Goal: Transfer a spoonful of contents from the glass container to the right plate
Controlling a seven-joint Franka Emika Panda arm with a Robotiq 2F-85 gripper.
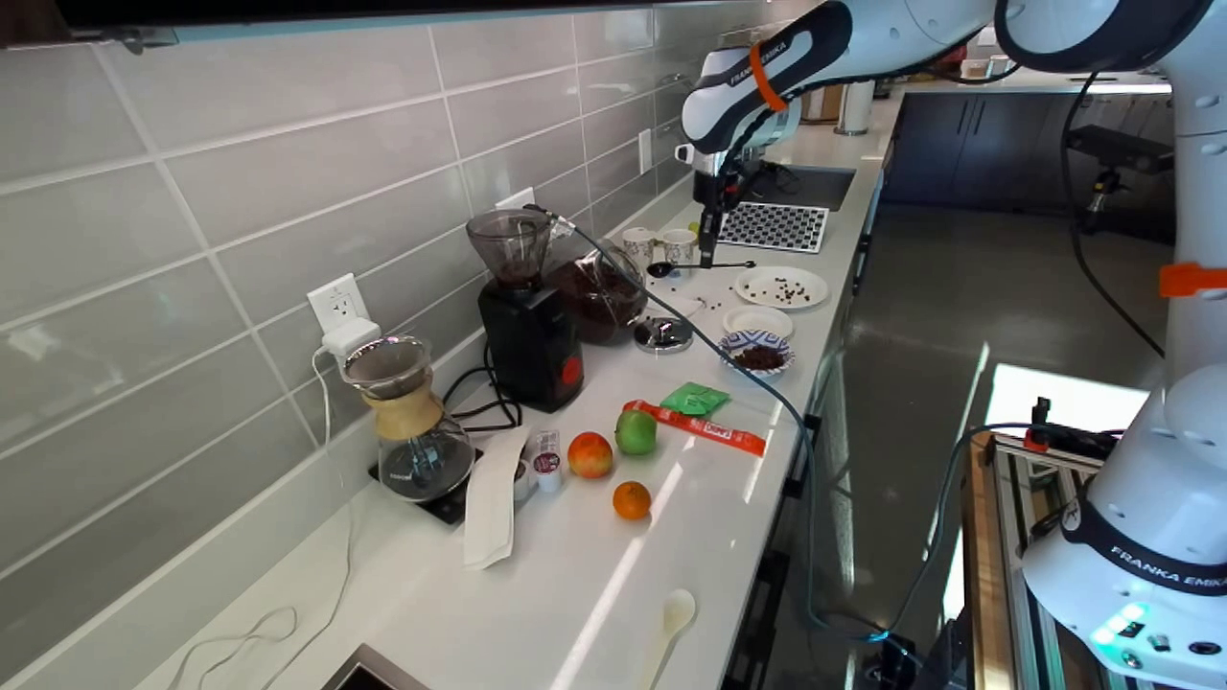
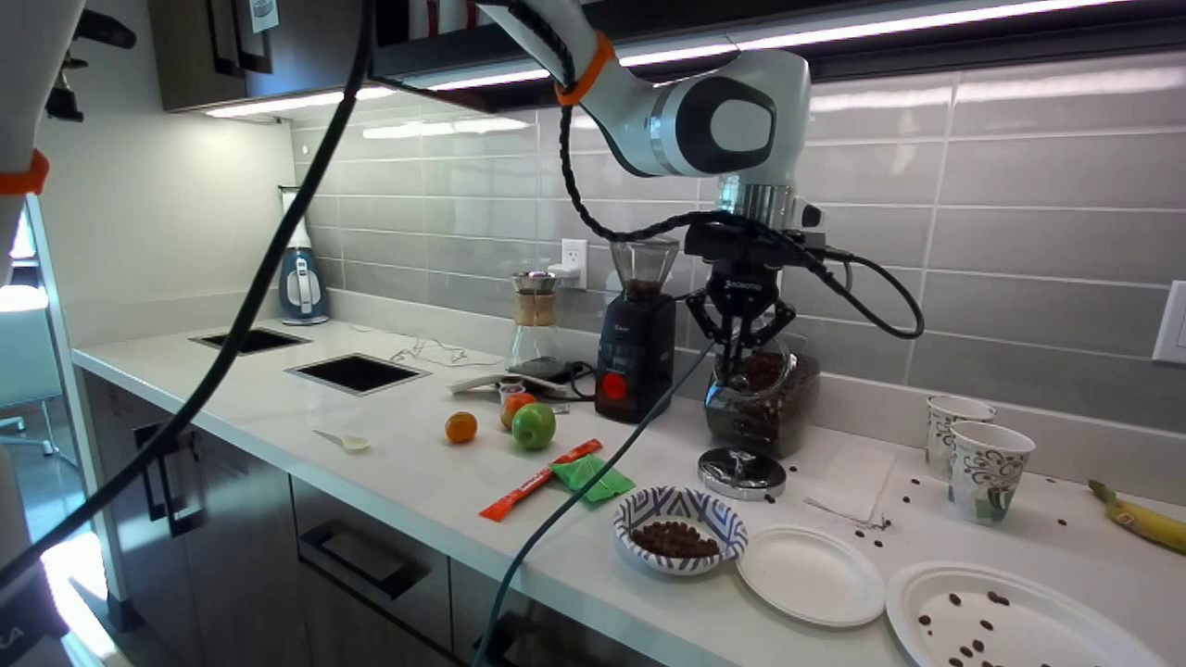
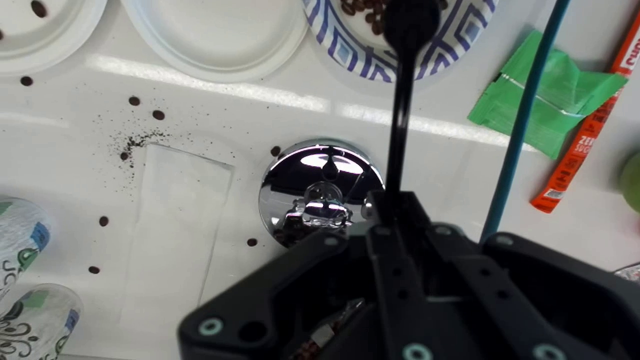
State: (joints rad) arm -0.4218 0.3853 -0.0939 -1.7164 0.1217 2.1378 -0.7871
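Grey wall tiles (image 1: pixel 326 115) run behind a long white counter (image 1: pixel 566 613), daylight striping its top, and my arm (image 2: pixel 713 120) reaches out over it. All eyes on the gripper (image 3: pixel 395 200): I'm pinched tight around the shaft of a long black spoon (image 3: pixel 400 120), gripping it partway along and keeping it nearly level above the counter. In an exterior view its broader end shows just to the right of the glass jar (image 1: pixel 590 292); whether that end carries anything is too small to tell. Its other, rounded end crosses the patterned bowl (image 2: pixel 681 505) in the wrist view.

And there's the jar, dark brown beans inside, standing near the wall right beside the black coffee grinder (image 2: pixel 635 352). Its chrome lid (image 2: pixel 741 474) lies in front of it. Along the front edge now: that blue-and-white bowl with coffee beans in it, a small white plate (image 2: pixel 811 574) just beside it, then, to the right in an exterior view, the larger white plate (image 2: pixel 1056 630), beans sprinkled across it. More loose beans (image 3: pixel 158 115) dot the surface around a white napkin (image 2: pixel 843 482), near two paper cups (image 2: pixel 987 468). Over past the lid, a green packet (image 1: pixel 695 398) overlaps a red stick packet (image 1: pixel 724 434), with a green apple (image 1: pixel 636 433) and an orange (image 1: pixel 632 500) close by.
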